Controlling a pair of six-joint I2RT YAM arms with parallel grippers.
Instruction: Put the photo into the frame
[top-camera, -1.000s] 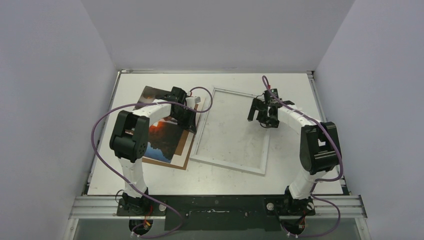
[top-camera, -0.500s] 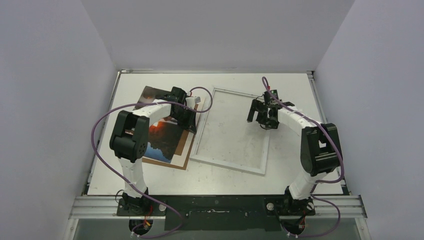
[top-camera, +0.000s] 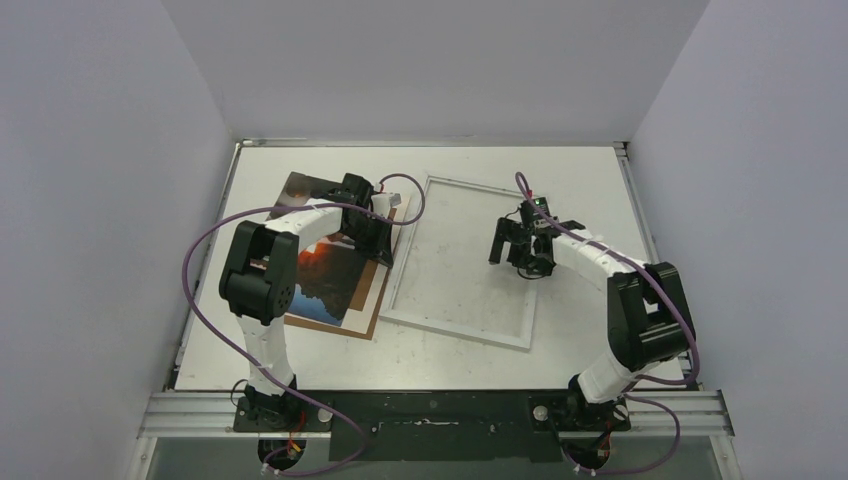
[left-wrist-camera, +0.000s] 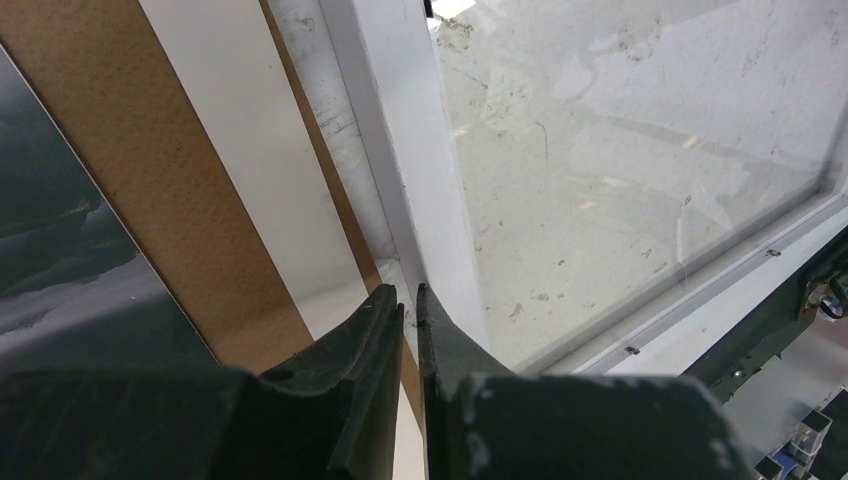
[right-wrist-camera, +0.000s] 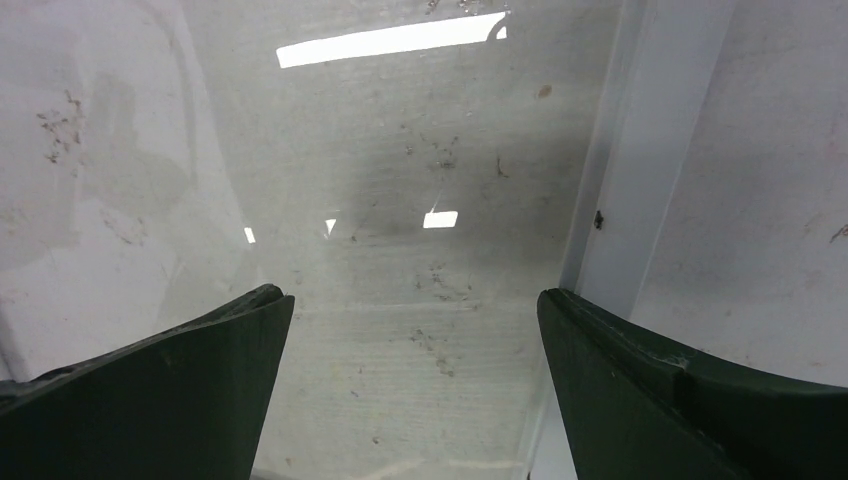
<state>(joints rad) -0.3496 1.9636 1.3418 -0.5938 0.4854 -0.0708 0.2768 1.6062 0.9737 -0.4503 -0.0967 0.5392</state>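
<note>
The photo (top-camera: 322, 275), a dark sunset print, lies on a brown backing board (top-camera: 370, 300) at the left of the table. Its dark edge shows in the left wrist view (left-wrist-camera: 50, 220). The frame (top-camera: 455, 329), white-bordered with a clear middle, lies flat to the right of the board. My left gripper (top-camera: 388, 252) hovers low over the board's right edge, beside the frame's left border (left-wrist-camera: 400, 130). Its jaws (left-wrist-camera: 408, 295) are shut with only a slit between them, and nothing shows in it. My right gripper (top-camera: 518, 255) hangs open (right-wrist-camera: 415, 310) over the frame's glass, near its right border (right-wrist-camera: 650, 170).
The backing board (left-wrist-camera: 130, 150) reaches out from under the print, with a white strip (left-wrist-camera: 250, 170) along its right side. White walls enclose the table on three sides. The arms' bases and a metal rail (top-camera: 430, 410) run along the near edge.
My right gripper has moved left and towards the near edge over the frame's glass, staying open. The left arm, photo, board and frame have not moved.
</note>
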